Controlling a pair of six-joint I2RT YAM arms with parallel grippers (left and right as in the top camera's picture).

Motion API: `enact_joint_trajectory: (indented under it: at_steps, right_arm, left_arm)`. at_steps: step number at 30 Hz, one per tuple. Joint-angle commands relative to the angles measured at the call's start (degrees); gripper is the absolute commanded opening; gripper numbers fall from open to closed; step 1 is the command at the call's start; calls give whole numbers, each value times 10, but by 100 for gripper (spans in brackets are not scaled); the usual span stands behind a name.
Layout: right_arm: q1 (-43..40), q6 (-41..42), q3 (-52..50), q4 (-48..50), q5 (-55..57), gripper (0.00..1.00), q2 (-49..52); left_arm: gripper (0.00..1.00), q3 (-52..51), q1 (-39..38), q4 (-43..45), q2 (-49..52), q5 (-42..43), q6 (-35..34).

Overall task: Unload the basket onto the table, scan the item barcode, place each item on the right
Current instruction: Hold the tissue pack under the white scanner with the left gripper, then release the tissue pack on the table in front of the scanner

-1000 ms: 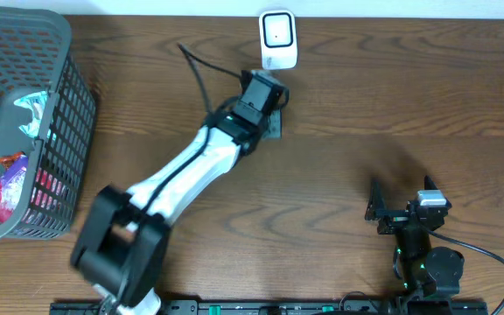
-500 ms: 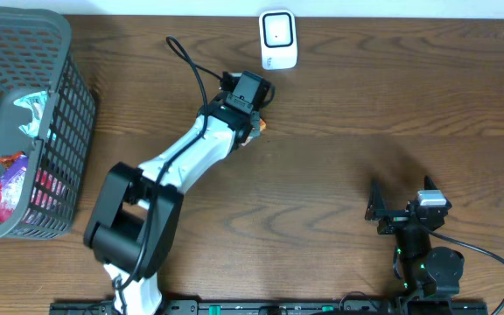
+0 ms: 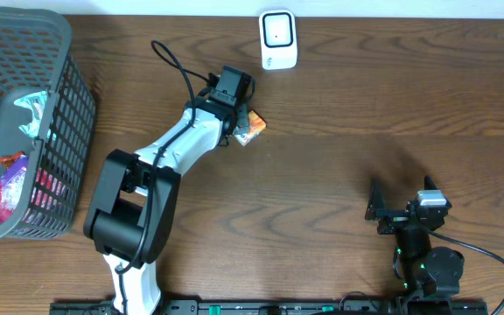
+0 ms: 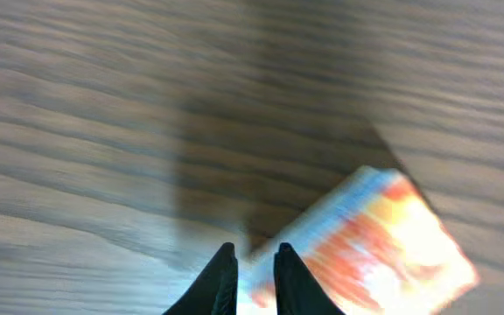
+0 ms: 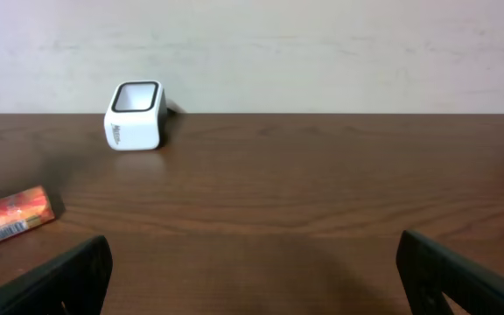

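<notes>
Orange packet (image 3: 251, 129) lying unheld just below nearly closed left gripper (image 4: 254, 262), long axis slanting near-left to far-right; right gripper (image 5: 254, 267) gaping wide.

Place: looked like a mock shop checkout | Evidence: white barcode scanner (image 3: 278, 39) stood on wood-grain table (image 3: 366, 114); grey mesh shopping basket (image 3: 68, 96) held snack packets (image 3: 7, 188); plain pale wall (image 5: 322, 44) ran behind.

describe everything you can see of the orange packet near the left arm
The orange packet is a flat rectangular pack, orange-red with a white printed patch, glossy like a wrapper. It lies angled on the wooden table, near the white scanner. The left tool is nearly closed at its edge; it is not pinching the pack.
</notes>
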Motion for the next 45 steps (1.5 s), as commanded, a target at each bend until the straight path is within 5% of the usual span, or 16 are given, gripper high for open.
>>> enact_joint_trajectory:
  at_steps: [1, 23, 27, 36, 45]
  right_arm:
    - [-2, 6, 0, -3, 5, 99, -4]
    - [-2, 6, 0, -3, 5, 99, -4]
    - [-2, 6, 0, -3, 5, 99, -4]
    - [-2, 6, 0, -3, 5, 99, -4]
    - [-2, 6, 0, -3, 5, 99, -4]
  left_arm:
    - [15, -3, -14, -9, 9, 71, -22]
    - [15, 2, -56, 15, -25, 137, -28]
    - [15, 3, -55, 29, -60, 135, 13]
    - [15, 3, -29, -20, -94, 3, 25]
    - [25, 3, 5, -77, -94, -4, 26]
